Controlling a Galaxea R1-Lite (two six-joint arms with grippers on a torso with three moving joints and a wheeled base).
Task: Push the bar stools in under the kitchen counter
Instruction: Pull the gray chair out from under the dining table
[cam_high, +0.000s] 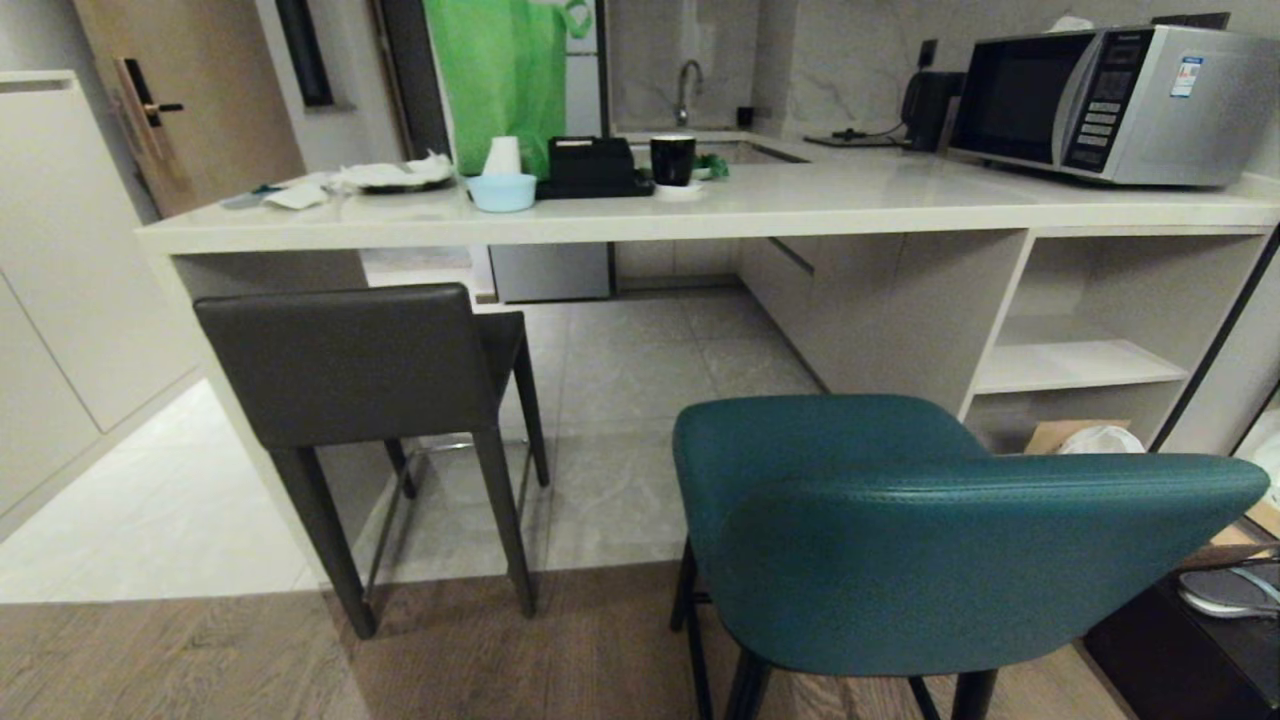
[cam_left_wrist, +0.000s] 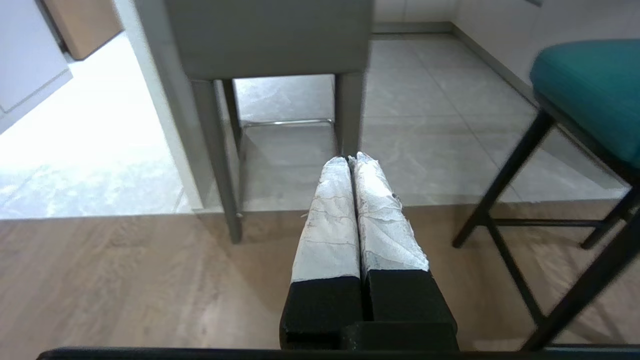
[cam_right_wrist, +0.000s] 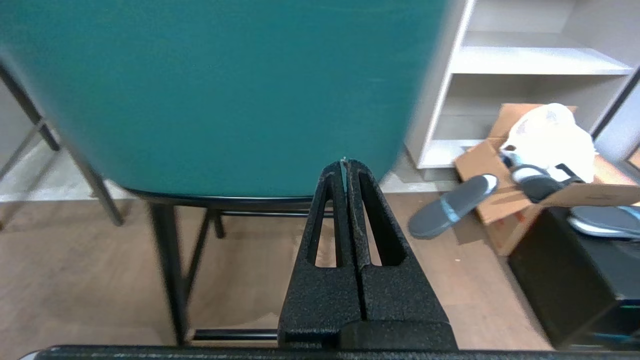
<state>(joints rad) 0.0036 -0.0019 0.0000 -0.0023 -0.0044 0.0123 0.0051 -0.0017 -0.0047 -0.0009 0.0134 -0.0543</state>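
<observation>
Nearest the camera stands the teal stool, its curved back toward the robot, on the wood floor and well out from the tabletop, in front of that tabletop's open white shelving. The dark grey stool stands farther in, its seat partly under the tabletop's left end, its rear legs at the line where the wood meets the grey tile. On the tabletop sit a small pale blue bowl, whose contents cannot be made out, a black mug, a black box, a plate with crumpled paper and, toward the right end, a microwave. On the floor in front of the shelving lies an open cardboard box holding a white bag and dark slippers; one slipper lies just outside it. The left gripper, with white-wrapped fingers, hangs low above the wood floor facing the grey stool's legs, jaws pressed together and holding nothing. The right gripper hangs just behind the teal stool's back, jaws likewise closed tight and empty; whether the tips touch the stool cannot be told.
</observation>
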